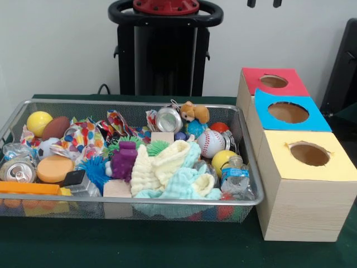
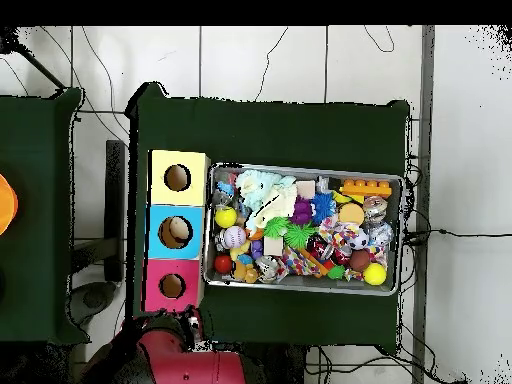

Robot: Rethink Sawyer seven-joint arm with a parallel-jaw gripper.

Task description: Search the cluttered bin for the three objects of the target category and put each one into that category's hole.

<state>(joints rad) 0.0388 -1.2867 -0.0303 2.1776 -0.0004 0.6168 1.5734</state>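
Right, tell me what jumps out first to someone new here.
The wire tray, heaped with balls, cans, cloths and toys, fills the table's middle. Beside it stand three wooden boxes with holes framed red, blue and yellow. An orange-brown plush animal sits at the tray's far side.

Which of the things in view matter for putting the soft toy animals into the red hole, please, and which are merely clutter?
For the job:
- wire mesh bin
- orange-brown plush toy
- red-surround hole
- tool tips, drawn back at the top edge

Just lying about:
- baseball
- purple block
- crushed can
- blue-surround hole
- yellow-surround hole
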